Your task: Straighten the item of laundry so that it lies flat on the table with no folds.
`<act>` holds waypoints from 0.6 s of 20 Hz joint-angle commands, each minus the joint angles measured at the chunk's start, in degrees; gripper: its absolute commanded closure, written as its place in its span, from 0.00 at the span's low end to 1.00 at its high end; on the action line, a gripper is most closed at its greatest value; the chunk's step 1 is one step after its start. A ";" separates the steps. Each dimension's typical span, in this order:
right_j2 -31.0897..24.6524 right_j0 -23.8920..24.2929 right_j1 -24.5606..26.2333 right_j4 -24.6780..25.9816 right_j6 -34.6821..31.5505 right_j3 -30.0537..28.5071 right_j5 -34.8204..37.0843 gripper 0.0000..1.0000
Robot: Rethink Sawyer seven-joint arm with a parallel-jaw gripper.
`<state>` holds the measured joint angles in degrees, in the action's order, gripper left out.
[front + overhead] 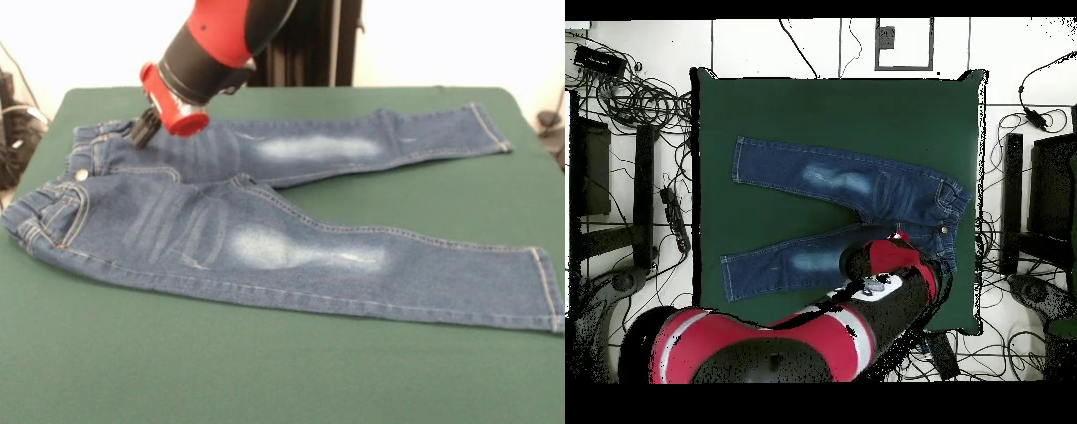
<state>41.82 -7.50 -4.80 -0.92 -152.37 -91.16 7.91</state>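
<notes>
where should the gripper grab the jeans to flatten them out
Probably the waistband of the jeans, coming straight down from above. The legs already lie spread and mostly flat; the bunching shows at the waist end, beside the gripper.

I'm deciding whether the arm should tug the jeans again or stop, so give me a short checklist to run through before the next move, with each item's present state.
1. Jeans wholly on the table: ok, no part hangs over an edge.
2. Both legs spread out and apart: ok, they fan out from the waist without crossing.
3. Waistband flat: not ok, the near waist end looks bunched and slightly rumpled.
4. Leg cuffs unfolded: ok, both hems lie open.
5. Gripper position: ok, it is at the far waistband corner.
6. Gripper holding cloth or not: cannot tell, its tip is dark and partly hidden by the arm.
</notes>
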 commanded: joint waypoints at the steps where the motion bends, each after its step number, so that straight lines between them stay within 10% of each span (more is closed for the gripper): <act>1: 5.51 -4.16 6.76 -9.91 -15.84 1.95 1.66 1.00; 12: -1.93 -1.05 2.67 -12.63 -11.20 -0.31 -4.48 1.00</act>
<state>48.02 -9.31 -0.35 -8.58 -152.82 -91.14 7.63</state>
